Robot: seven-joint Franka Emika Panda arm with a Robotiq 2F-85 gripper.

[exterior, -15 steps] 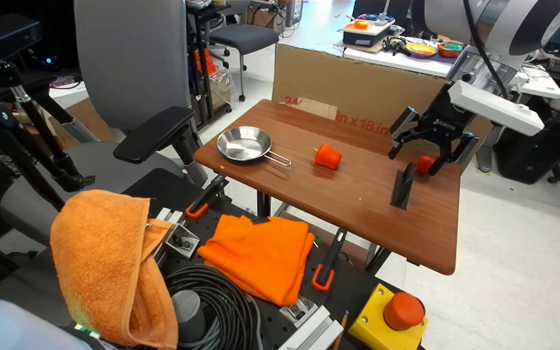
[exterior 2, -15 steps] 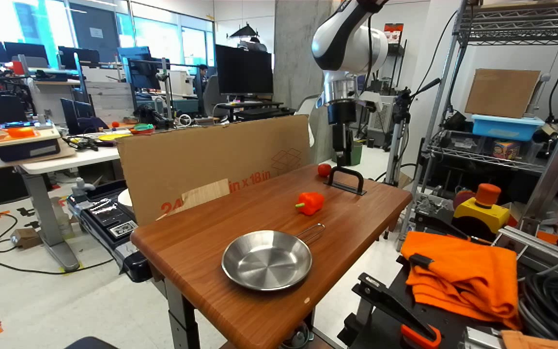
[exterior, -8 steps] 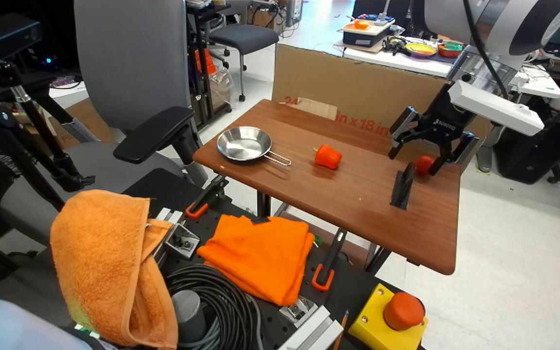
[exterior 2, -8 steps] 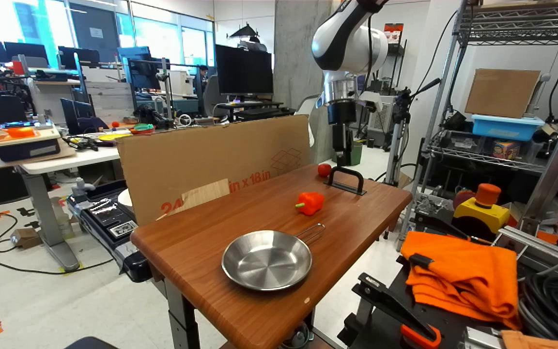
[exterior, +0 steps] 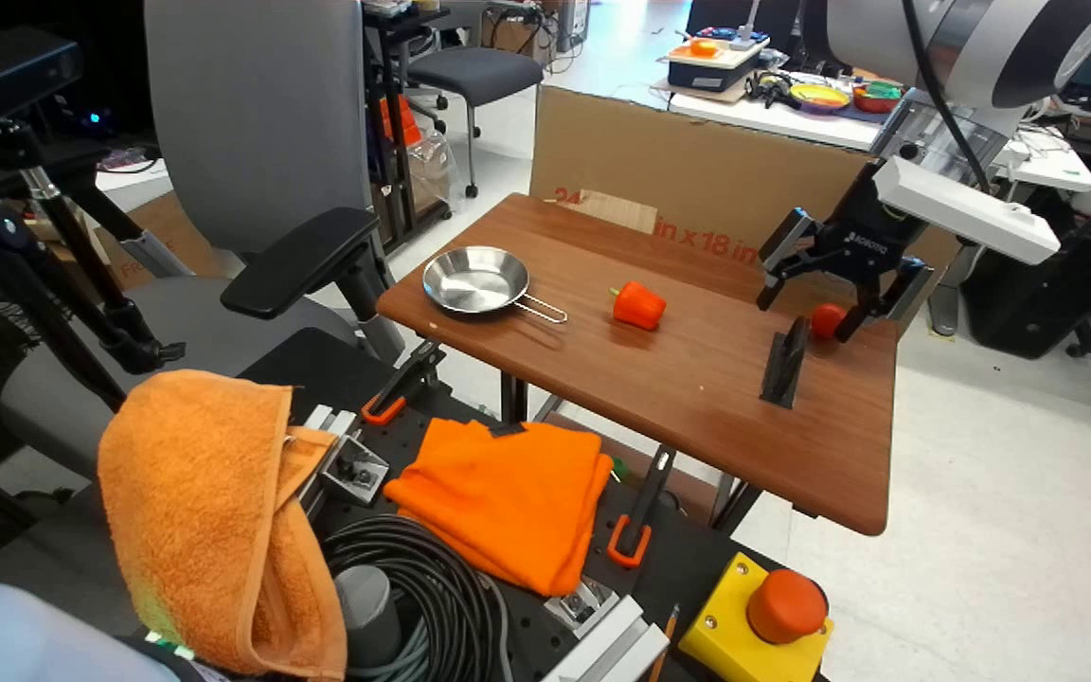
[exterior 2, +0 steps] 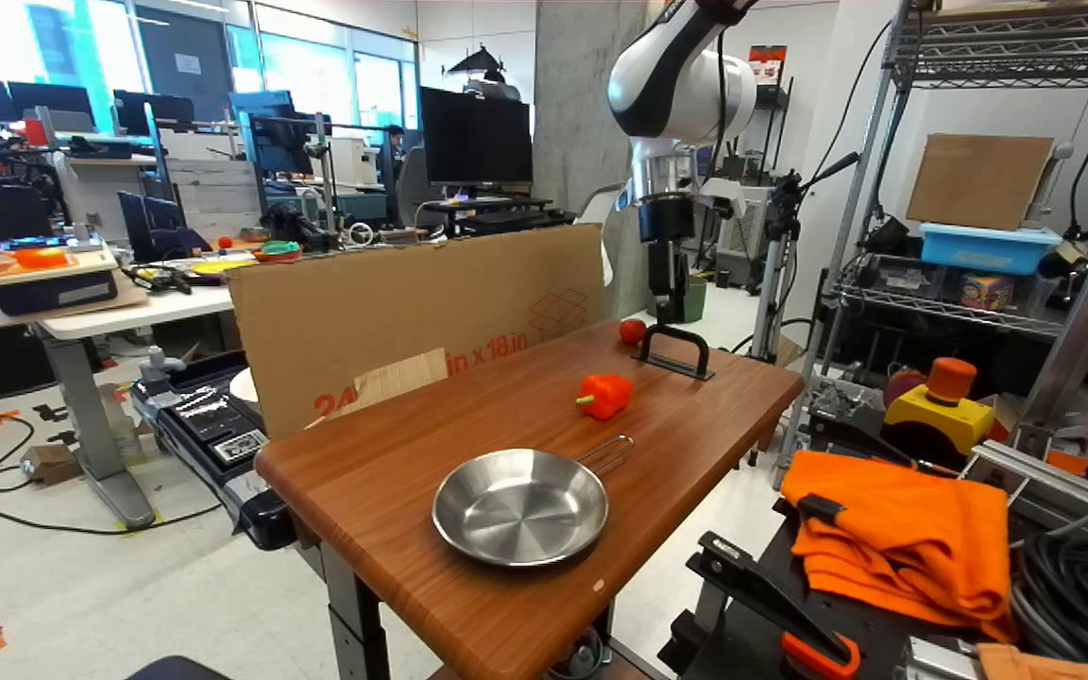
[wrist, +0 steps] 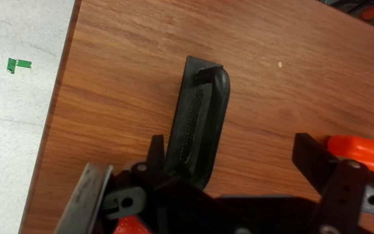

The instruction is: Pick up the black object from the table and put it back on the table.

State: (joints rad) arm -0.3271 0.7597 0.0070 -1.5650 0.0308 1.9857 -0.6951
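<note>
In the wrist view the gripper covers part of the black handle and much of the tomato, itself clipped by the bottom edge, while the right edge crops the bell pepper.

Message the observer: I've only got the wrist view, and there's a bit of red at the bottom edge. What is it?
Observer: A round red thing, like a tomato, on the table; an exterior view shows it whole.
Operator: Anything past the orange-red thing at my right edge?
Observer: Yes, a metal pan, seen in both exterior views.
Operator: How high does the black handle stand? Is it just flat?
Observer: Not flat: in an exterior view its arch rises upright from a flat base plate. I can't give a height.
</note>
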